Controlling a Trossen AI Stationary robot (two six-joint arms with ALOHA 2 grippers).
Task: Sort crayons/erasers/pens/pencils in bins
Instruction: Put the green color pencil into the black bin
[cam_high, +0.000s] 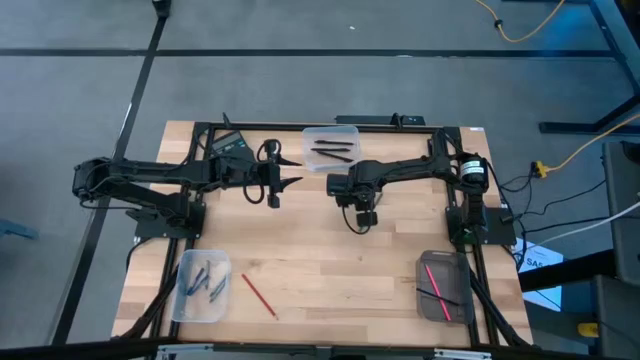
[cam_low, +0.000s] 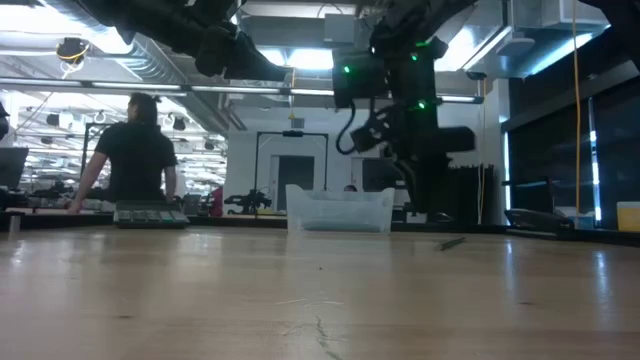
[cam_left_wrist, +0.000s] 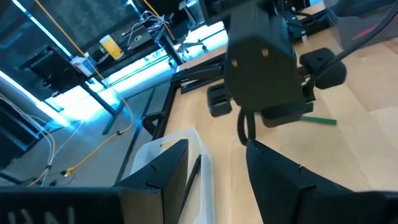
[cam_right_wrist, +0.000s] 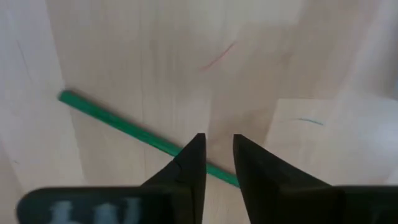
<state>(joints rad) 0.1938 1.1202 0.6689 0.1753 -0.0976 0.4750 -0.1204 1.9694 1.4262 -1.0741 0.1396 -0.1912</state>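
Right end effector (cam_right_wrist: 217, 155), fingers slightly parted, above a green stick (cam_right_wrist: 134, 132) flat on the wooden table (cam_right_wrist: 311, 62).

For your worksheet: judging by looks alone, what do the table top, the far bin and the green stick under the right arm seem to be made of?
Table top: pale wood, matte, with visible plank seams and grain.
Far bin: clear whitish plastic, probably; the dark sticks inside show through it.
Green stick: smooth, evenly coloured, thin and straight; painted wood or plastic, hard to tell which.
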